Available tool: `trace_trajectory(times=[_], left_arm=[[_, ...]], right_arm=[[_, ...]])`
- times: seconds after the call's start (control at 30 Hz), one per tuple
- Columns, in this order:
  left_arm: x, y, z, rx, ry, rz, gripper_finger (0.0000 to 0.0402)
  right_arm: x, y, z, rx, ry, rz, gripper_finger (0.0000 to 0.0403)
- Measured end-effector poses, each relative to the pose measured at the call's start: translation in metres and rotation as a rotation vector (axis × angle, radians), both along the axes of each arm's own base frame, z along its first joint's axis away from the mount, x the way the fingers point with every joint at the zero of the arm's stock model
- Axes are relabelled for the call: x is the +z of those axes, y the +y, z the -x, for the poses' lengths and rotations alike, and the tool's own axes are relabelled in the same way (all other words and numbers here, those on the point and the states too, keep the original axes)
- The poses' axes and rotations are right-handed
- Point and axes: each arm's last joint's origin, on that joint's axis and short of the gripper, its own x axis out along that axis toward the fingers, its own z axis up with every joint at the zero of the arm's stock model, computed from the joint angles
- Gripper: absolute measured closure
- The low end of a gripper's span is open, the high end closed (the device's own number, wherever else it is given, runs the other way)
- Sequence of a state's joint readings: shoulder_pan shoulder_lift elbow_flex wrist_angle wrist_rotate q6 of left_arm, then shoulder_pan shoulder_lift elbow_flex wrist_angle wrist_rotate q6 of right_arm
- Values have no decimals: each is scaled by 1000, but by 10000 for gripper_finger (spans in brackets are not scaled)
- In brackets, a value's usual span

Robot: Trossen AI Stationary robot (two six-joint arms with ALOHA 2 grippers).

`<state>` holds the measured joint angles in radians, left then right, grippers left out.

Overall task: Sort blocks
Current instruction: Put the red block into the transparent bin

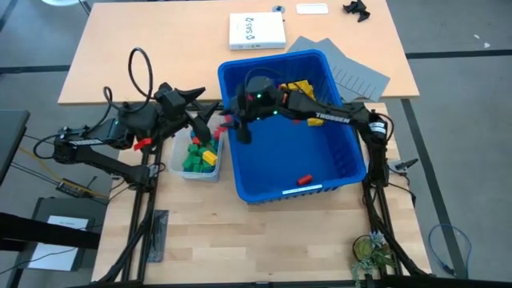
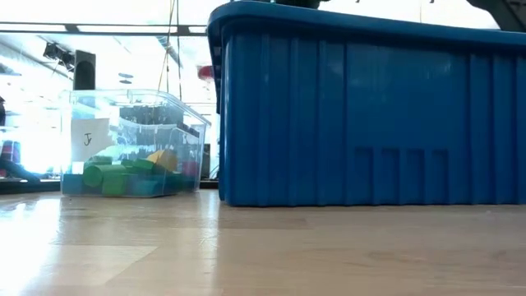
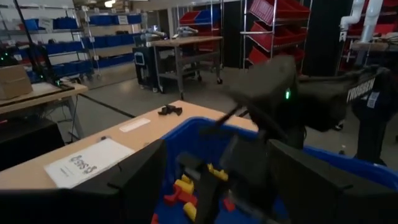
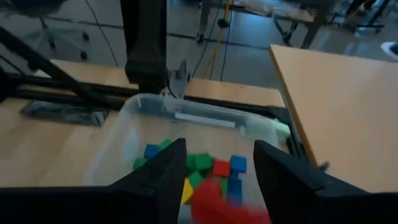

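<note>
Over clear tub [image 4: 186,118]: right fingers [image 4: 214,186] w/ red block [image 4: 214,198].

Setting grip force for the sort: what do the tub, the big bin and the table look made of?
Tub: clear, thin plastic, glossy; blocks show through its walls. Bin: opaque blue plastic, moulded ribs, slight sheen. Table: light wood, probably laminate or sealed board; grain lines and a soft reflection in the low view.
</note>
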<state>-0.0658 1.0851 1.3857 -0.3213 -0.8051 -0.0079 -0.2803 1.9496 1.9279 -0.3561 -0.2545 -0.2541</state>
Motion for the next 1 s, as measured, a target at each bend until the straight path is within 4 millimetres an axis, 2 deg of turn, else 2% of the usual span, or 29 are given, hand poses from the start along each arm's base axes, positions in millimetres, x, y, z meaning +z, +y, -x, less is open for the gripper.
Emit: trace_trajectory(times=[0.1, 0.2, 0.4, 0.67, 0.87, 1.0], left_arm=[[-1, 0, 0, 0, 3, 5, 115], [-1, 0, 0, 0, 2, 6, 115], [-13, 0, 1, 8, 64, 77, 115], [-36, 0, 2, 50, 180, 212, 115], [-43, -1, -12, 26, 209, 222, 115], [-48, 2, -20, 46, 237, 222, 115]], right_arm=[[8, -4, 2, -12, -48, -18, 211], [7, -5, 1, -13, -53, -32, 209], [-8, 2, 7, 31, 108, 7, 214], [-6, -8, 48, 32, 373, 18, 221], [14, -35, 93, -42, 432, 9, 222], [14, -61, 114, -80, 365, -10, 222]])
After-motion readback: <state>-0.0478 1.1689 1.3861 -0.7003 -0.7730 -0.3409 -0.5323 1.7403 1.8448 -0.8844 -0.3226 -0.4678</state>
